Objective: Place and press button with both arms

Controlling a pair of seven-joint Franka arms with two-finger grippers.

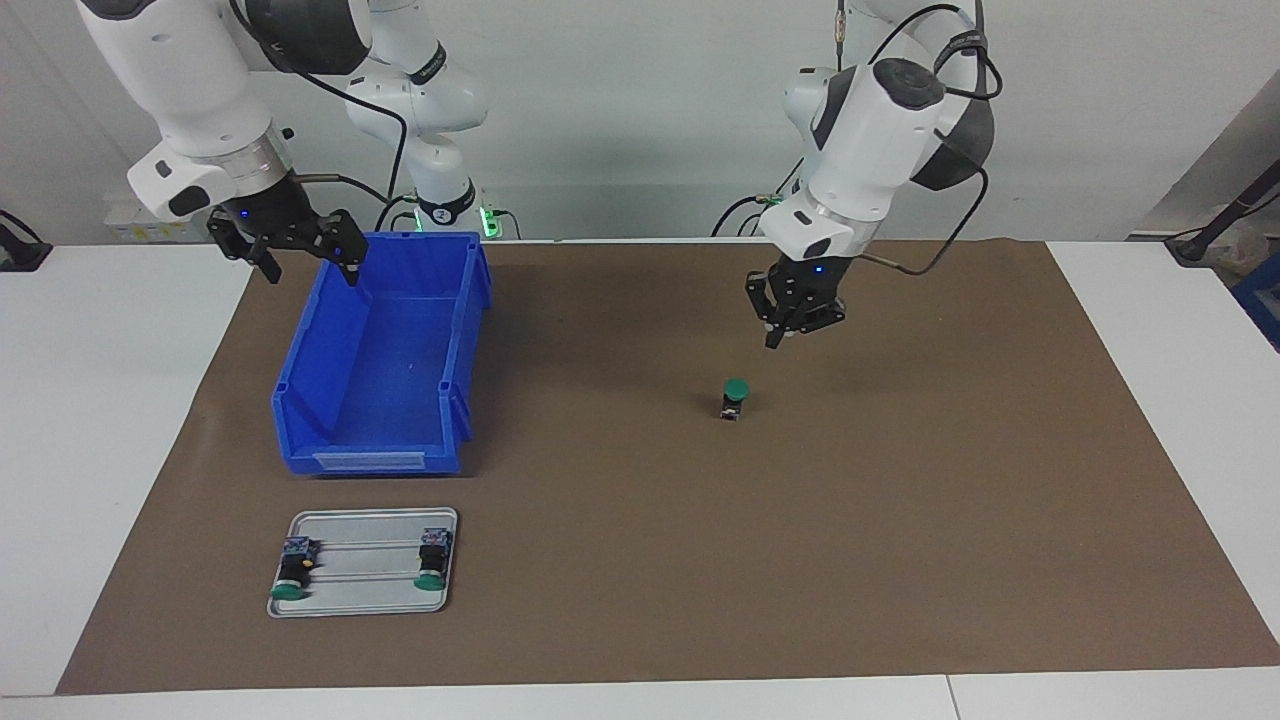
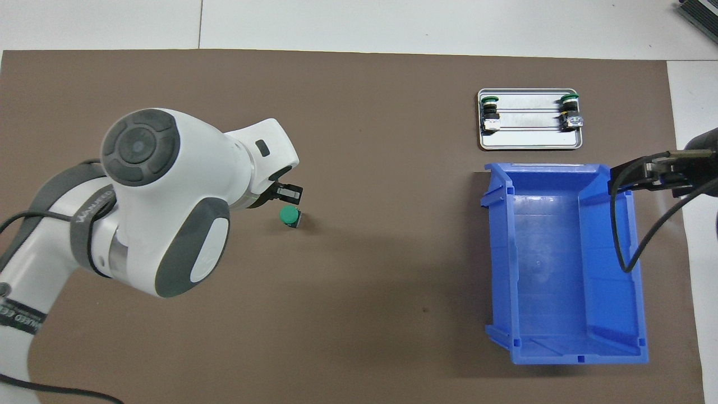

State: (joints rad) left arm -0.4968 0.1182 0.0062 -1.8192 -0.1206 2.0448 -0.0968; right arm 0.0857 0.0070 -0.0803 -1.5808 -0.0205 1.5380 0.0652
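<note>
A button point(image 1: 736, 398) with a green cap stands upright on the brown mat point(image 1: 900, 520), cap up; it also shows in the overhead view point(image 2: 290, 215). My left gripper point(image 1: 783, 335) hangs above the mat just beside the button, on the side farther from the robots, fingers together and not touching it; it also shows in the overhead view point(image 2: 289, 193). My right gripper point(image 1: 308, 268) is open and empty, held over the blue bin's point(image 1: 370, 460) end farthest from the robots; it also shows in the overhead view point(image 2: 645, 168).
The blue bin point(image 2: 561, 359) is empty, toward the right arm's end. A metal tray point(image 1: 370, 515) farther from the robots than the bin holds two more buttons point(image 1: 292, 575) point(image 1: 433, 565) lying on their sides; the tray also shows in the overhead view point(image 2: 530, 145).
</note>
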